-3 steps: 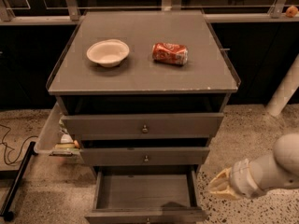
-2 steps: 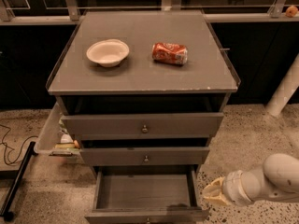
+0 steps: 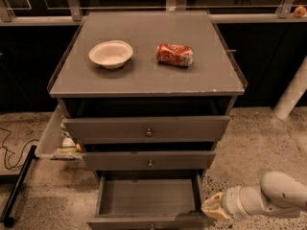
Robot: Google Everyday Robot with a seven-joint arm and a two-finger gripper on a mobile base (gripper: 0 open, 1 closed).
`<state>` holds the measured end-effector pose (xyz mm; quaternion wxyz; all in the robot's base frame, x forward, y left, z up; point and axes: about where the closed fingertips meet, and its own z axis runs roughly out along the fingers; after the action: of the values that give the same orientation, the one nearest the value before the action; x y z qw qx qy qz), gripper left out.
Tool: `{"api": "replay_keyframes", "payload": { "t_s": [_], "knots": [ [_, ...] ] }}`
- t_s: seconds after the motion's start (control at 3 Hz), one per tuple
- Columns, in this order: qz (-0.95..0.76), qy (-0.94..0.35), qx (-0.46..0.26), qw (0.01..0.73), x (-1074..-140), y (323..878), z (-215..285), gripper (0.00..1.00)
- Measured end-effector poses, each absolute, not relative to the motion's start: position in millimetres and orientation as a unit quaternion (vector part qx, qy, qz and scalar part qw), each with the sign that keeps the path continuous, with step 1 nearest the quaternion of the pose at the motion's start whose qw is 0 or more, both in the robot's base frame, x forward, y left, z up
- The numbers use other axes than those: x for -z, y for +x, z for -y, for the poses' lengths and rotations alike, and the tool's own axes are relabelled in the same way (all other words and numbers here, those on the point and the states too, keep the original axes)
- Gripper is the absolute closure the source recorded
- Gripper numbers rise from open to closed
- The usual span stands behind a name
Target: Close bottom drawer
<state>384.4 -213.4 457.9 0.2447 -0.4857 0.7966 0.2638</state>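
Note:
The bottom drawer (image 3: pixel 148 198) of the grey cabinet stands pulled far out, showing its plain grey inside with nothing in it. Its flat front (image 3: pixel 144 222) runs along the lower edge of the picture, with the knob cut off at the edge. My gripper (image 3: pixel 212 208) is at the drawer's right front corner, low down, at the end of the white arm (image 3: pixel 273 198) that comes in from the right. It is close to or touching the drawer's right side.
The two upper drawers (image 3: pixel 146 128) are slightly ajar. A white bowl (image 3: pixel 111 53) and a red can (image 3: pixel 174 54) on its side lie on the cabinet top (image 3: pixel 144 80). A tray with items (image 3: pixel 61 143) sits left of the cabinet, a black bar (image 3: pixel 17 186) on the floor.
The arm has moved left and down, bringing the gripper from beside the cabinet to the bottom drawer's right front corner. The drawer stays just as far out.

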Motion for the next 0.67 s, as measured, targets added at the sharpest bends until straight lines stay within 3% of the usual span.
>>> {"api": "replay_keyframes", "payload": {
  "t_s": [0.67],
  "knots": [
    [-0.779,-0.515,-0.258,0.248,-380.9,398.2,185.2,1.0]
  ]
}}
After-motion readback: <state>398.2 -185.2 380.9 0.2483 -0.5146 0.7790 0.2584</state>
